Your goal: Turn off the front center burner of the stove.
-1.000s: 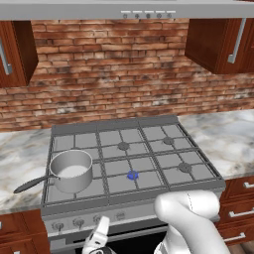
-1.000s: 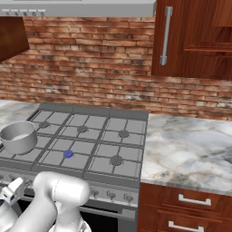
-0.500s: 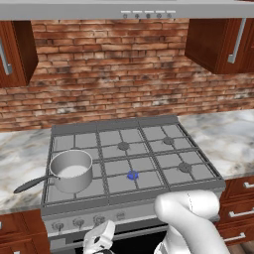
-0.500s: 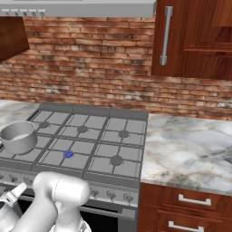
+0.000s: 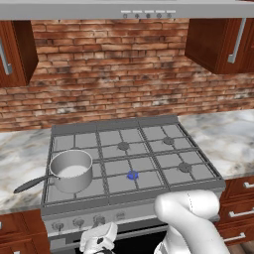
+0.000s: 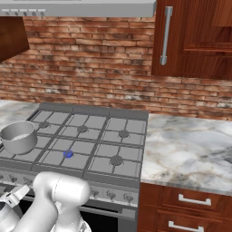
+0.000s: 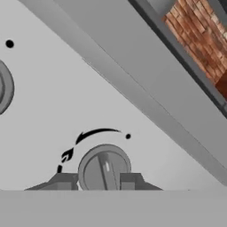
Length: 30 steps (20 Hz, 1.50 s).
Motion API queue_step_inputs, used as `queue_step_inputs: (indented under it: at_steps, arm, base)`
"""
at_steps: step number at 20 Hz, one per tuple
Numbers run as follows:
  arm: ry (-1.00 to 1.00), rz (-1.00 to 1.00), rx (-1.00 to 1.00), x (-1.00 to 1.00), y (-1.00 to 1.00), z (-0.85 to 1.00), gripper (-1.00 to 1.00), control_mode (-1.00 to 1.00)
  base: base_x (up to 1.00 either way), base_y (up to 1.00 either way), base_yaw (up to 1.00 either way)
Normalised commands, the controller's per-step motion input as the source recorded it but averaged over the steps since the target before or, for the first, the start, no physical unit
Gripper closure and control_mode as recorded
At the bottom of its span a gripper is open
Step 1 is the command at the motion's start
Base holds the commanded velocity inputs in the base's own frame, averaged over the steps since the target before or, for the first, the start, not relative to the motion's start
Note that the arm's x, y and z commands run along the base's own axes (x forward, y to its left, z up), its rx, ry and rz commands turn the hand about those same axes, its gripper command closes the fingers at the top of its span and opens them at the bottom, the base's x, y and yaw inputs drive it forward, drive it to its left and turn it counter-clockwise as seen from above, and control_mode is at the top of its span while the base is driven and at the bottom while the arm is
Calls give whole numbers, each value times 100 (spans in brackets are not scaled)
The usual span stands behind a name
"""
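Brick-wall kitchen: gripper (image 7: 95, 181) at stove (image 5: 149, 201) front panel, fingers spread either side of knob (image 7: 104, 167), front center burner (image 5: 132, 175) lit blue.

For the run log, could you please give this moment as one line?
burner: lit | gripper: open, straddling knob | pot: front-left

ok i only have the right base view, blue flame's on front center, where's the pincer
Observer: Low in front of the stove, at the knob row; the pincer has its fingertips either side of one knob.
Operator: closed on it?
Observer: Cannot tell; the tips flank the knob, contact is unclear.
Operator: any marking by that knob?
Observer: Yes, a curved black arc with a flame symbol beside it on the panel. The front center burner glows blue.
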Motion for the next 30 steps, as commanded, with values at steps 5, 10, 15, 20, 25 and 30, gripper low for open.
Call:
queue_step_inputs:
  at_steps: [5,10,15,20,25,30]
  arm:
    - [-3,0,29,38,-16,48,100,-100]
    - [0,0,32,34,-26,44,100,-100]
    - [0,-1,36,7,-31,38,100,-100]
    - [0,-5,38,4,-31,38,100,-100]
    - [0,-8,40,0,-23,42,100,-100]
    - [0,-6,38,0,-12,45,100,-100]
  base:
    - [0,0,0]
    - [0,0,0]
    - [0,0,0]
    - [0,0,0]
    - [0,0,0]
    - [0,0,0]
